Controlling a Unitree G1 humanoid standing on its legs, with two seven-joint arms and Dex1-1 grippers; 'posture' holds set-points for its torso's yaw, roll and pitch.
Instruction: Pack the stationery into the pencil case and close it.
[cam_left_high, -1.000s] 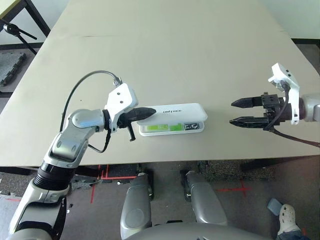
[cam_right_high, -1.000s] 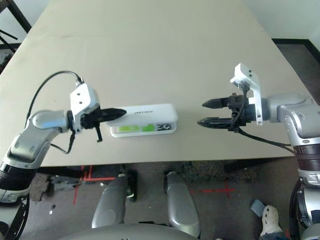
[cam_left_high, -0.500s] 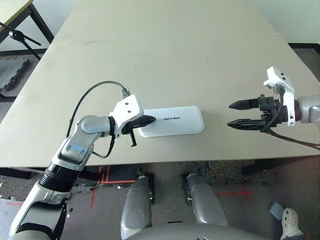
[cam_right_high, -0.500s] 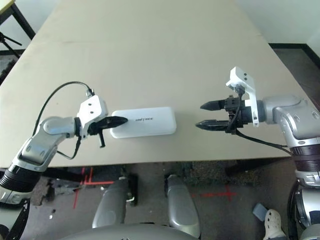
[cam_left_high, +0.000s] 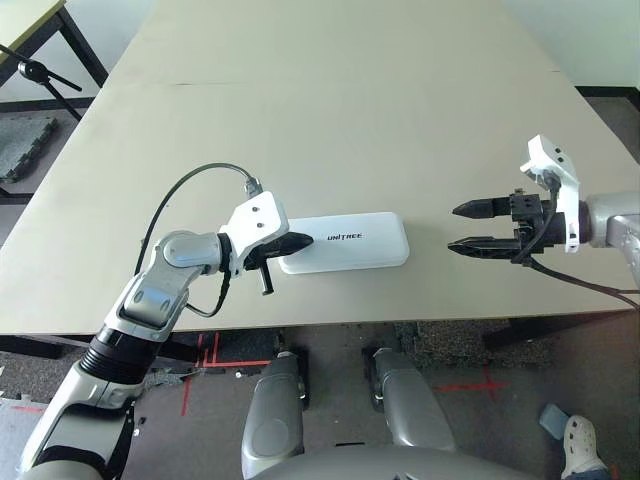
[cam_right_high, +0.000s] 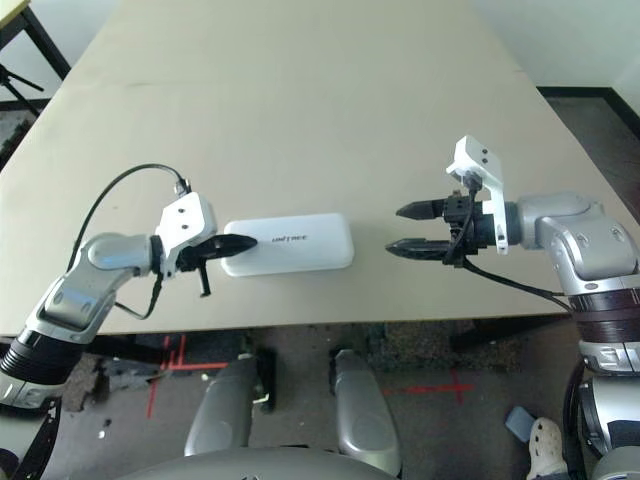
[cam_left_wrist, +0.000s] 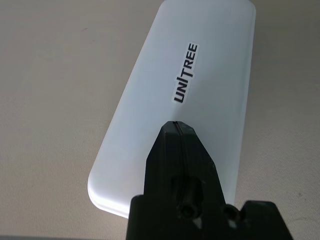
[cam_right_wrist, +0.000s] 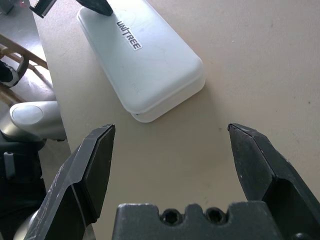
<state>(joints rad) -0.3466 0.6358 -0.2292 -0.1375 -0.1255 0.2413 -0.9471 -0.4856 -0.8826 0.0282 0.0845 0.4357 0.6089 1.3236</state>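
Closed left tool (cam_left_high: 303, 241) seemingly rests on shut pencil case (cam_left_high: 355, 241); right tool (cam_left_high: 462, 227) gapes level

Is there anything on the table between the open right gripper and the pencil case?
Nothing visible. Bare table lies between the right gripper and the closed pencil case. The shut left gripper is at the case's far end, away from that gap.
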